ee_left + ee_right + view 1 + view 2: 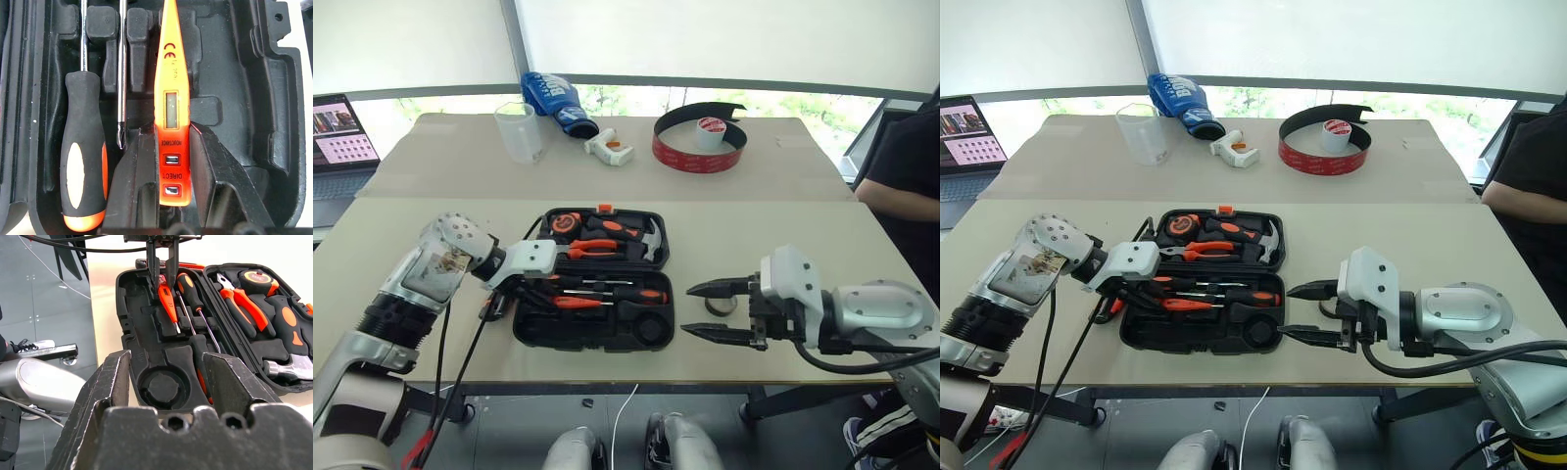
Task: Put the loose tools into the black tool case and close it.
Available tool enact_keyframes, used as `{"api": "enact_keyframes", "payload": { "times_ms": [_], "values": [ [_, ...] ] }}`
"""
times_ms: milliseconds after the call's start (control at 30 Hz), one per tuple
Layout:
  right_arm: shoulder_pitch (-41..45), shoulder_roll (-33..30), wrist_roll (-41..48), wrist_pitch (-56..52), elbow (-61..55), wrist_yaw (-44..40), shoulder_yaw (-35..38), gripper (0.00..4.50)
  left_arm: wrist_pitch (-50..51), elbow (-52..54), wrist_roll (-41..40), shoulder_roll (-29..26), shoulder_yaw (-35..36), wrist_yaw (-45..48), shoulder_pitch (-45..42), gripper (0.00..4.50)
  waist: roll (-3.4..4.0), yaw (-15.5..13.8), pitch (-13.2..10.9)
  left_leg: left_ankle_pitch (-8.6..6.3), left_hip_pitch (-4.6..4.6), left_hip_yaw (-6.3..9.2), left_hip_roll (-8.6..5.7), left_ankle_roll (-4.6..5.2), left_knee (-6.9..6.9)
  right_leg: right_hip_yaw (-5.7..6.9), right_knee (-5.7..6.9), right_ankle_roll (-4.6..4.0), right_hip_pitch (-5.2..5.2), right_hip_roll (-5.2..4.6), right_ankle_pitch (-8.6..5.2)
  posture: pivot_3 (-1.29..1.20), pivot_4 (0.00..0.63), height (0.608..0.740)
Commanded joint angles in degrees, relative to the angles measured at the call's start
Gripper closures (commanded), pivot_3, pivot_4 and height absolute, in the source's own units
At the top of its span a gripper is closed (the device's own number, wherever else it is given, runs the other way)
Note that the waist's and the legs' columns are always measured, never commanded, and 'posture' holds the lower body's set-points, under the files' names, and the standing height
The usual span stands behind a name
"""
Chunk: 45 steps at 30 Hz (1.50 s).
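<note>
- The black tool case [597, 294] lies open on the tabletop [783, 245], its near half holding screwdrivers, its far half pliers and a hammer.
- The left claw [173, 166] pinches the slim orange screwdriver [172, 98] by its handle end, over a slot in the near half, beside a black-and-orange screwdriver [84, 166].
- The right claw [717, 310] is spread wide and empty, just beside the case's right edge.
- The orange screwdriver looks light, stiff and smooth plastic, so I think it may slip; a hold across its flat sides seems best.
- The case looks rigid; its lid is best pushed at the rim.
</note>
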<state>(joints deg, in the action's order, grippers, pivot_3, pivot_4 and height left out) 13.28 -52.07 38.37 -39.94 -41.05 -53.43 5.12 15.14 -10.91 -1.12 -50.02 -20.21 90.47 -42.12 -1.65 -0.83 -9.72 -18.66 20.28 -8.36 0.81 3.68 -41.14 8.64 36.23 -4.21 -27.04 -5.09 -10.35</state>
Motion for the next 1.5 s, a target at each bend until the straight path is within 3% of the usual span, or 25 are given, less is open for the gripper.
{"api": "enact_keyframes", "payload": {
  "times_ms": [33, 300, 367, 400, 533, 767, 800, 1067, 1500],
  "values": [
    [0.9, 0.2, 0.2, 1.3, -0.7, 0.5, 0.5, 1.2, -0.5, 0.2, 1.3, -2.0, 0.2, 0.5, 0.1, 4.08, 0.0, 0.0, 0.0, 0.0, 0.0, 0.0, 0.0, 0.0, 0.0, 0.0, 0.0, 0.0, 0.0, 0.0, 0.0, 0.0, 0.15, 0.727],
    [0.5, 0.1, 0.1, 1.7, -0.9, 0.2, 0.3, 1.2, -0.9, -0.2, 1.9, -1.8, 0.4, -0.5, 1.1, 4.08, 0.0, 0.0, 0.0, 0.0, -0.02, 0.0, 0.0, 0.0, -0.03, -0.01, 0.03, 0.0, 0.01, 0.0, 0.0, 0.0, 0.15, 0.727],
    [0.5, -0.1, 0.1, 1.8, -0.9, 0.0, 0.3, 1.2, 0.4, 0.9, 0.1, -1.9, 1.4, 0.4, 1.4, 3.08, 0.0, 0.0, 0.0, 0.0, -0.02, 0.0, 0.0, 0.0, -0.03, -0.01, 0.03, 0.0, 0.01, 0.0, 0.0, 0.0, 0.15, 0.727],
    [0.4, -0.1, 0.1, 1.9, -0.8, -0.1, 0.3, 1.2, 1.6, 1.6, -1.2, -2.0, 2.1, 0.9, 1.3, 2.88, 0.0, 0.1, 0.0, 0.0, -0.02, 0.0, 0.0, 0.0, -0.03, -0.01, 0.04, 0.0, 0.01, 0.0, 0.0, 0.0, 0.15, 0.727],
    [0.2, -0.2, 0.2, 1.9, -0.9, -0.3, 0.5, 1.2, 5.0, 3.9, -6.7, -3.9, 5.0, 2.0, 0.6, 1.39, 0.0, 0.1, 0.0, 0.0, 0.01, 0.01, 0.01, 0.0, -0.06, 0.0, 0.03, 0.0, 0.01, 0.0, 0.0, 0.0, 0.15, 0.727],
    [-0.2, -0.3, 0.1, 2.1, -0.7, -0.7, 0.6, 1.2, 6.2, 2.5, -9.3, -4.1, 7.7, 0.8, -0.2, 1.39, 0.0, 0.0, 0.0, -0.01, 0.01, 0.03, 0.0, 0.02, -0.12, 0.0, 0.04, 0.0, 0.02, 0.0, 0.0, 0.0, 0.15, 0.727],
    [-0.1, -0.4, 0.0, 2.1, -0.7, -0.7, 0.5, 1.2, 6.0, 2.0, -9.0, -3.2, 7.6, -0.1, -0.2, 1.91, 0.0, 0.0, 0.0, -0.01, 0.01, 0.03, 0.0, 0.02, -0.13, 0.0, 0.05, 0.0, 0.03, 0.0, 0.0, 0.0, 0.15, 0.727],
    [-0.1, -0.6, 0.0, 2.0, -0.6, -0.8, 0.6, 1.2, 2.6, -0.7, -6.5, 1.3, 5.9, -3.3, 0.8, 4.44, -0.01, -0.2, 0.0, -0.03, 0.02, 0.03, 0.0, 0.05, -0.17, 0.01, 0.03, 0.01, 0.05, 0.0, 0.01, 0.0, 0.15, 0.727],
    [-0.9, -0.4, 0.2, 1.5, -1.3, 0.0, 0.7, 1.2, 2.7, 0.3, -5.9, 1.8, 6.7, -5.9, 6.5, 4.44, 0.0, 0.0, 0.0, -0.03, 0.0, 0.03, 0.01, 0.05, -0.17, 0.0, 0.04, 0.0, 0.06, -0.01, 0.01, 0.0, 0.15, 0.727]
  ]
}}
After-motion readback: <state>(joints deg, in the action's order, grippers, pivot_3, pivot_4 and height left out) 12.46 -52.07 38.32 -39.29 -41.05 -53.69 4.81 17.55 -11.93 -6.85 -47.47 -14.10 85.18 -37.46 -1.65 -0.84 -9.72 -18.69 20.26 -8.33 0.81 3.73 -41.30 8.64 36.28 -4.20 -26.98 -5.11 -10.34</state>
